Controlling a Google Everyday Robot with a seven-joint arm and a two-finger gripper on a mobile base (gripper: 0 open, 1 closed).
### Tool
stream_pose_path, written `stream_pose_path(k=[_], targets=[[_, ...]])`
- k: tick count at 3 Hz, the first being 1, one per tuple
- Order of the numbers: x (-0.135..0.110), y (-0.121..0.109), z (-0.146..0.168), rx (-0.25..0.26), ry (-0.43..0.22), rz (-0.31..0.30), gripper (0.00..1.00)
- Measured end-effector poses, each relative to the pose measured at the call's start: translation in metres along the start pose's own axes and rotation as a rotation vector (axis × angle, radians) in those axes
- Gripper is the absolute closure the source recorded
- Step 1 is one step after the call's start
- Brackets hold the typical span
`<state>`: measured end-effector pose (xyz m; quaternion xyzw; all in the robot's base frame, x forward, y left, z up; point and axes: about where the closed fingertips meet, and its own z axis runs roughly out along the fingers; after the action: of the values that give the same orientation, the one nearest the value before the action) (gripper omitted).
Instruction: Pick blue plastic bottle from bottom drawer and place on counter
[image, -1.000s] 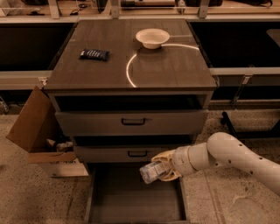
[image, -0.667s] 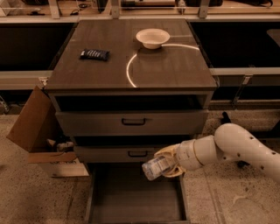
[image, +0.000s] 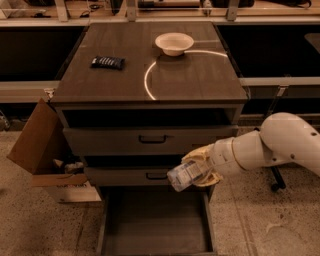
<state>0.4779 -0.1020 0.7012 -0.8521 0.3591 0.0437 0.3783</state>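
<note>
My gripper (image: 199, 170) is shut on the blue plastic bottle (image: 183, 175), a small clear bottle with a pale label, held tilted with its base end down-left. It hangs above the right part of the open bottom drawer (image: 155, 222), level with the middle drawer front. The drawer's dark floor shows nothing on it. The counter (image: 150, 60), dark wood grain with a bright curved arc, lies above and behind the gripper. My white arm comes in from the right.
On the counter stand a white bowl (image: 174, 43) at the back and a dark flat snack packet (image: 107, 62) at the left. An open cardboard box (image: 42, 150) stands left of the cabinet. Two upper drawers with black handles are nearly shut.
My gripper has risen a little with the bottle in it, and the arm's elbow has moved up and to the right.
</note>
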Motion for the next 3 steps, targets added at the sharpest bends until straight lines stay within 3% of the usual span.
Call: stream_pose_path(k=[1,2,3], targets=[[-0.014,-0.027,-0.043,-0.014,0.093,-0.070,1.00],[-0.011,-0.033,-0.047,-0.018,0.092,-0.068,1.00],[-0.005,-0.056,-0.074,-0.009,0.073,-0.059,1.00]])
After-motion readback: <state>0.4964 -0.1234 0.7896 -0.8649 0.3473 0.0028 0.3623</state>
